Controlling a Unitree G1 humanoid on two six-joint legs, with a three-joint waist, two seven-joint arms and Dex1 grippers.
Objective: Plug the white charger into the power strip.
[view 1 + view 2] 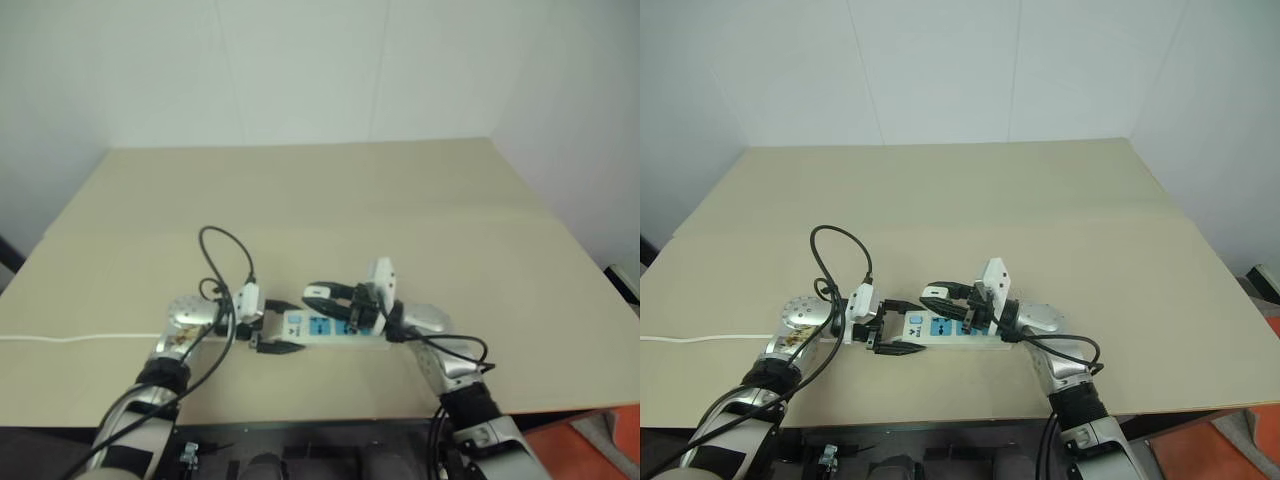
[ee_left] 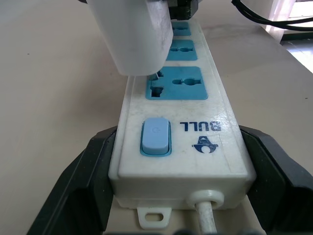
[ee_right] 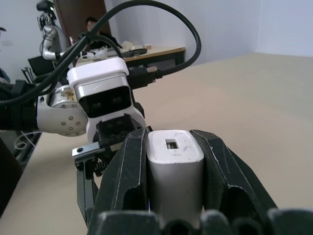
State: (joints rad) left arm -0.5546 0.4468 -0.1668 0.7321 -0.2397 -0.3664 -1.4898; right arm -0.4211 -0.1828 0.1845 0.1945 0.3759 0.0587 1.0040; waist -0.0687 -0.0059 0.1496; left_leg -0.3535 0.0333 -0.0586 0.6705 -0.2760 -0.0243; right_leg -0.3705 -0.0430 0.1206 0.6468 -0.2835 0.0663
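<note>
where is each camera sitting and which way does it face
Head eyes: look forward and down over both arms at the table; left tool and right tool meet over the power strip.
Left wrist: looks along the strip between its fingers.
Right wrist: looks over the gripped white charger.
Shared: the charger also appears in the left wrist view.

Bare table (image 1: 1060,210) past both sets of fingertips, white charger (image 2: 134,36) over nearest socket, power strip (image 2: 188,127) filling left finger gap

My long white plastic power strip (image 1: 945,328) lies on the beige table (image 1: 1060,230) at six o'clock; my small white rounded charger (image 2: 131,36) sits above its socket nearest the switch.
</note>
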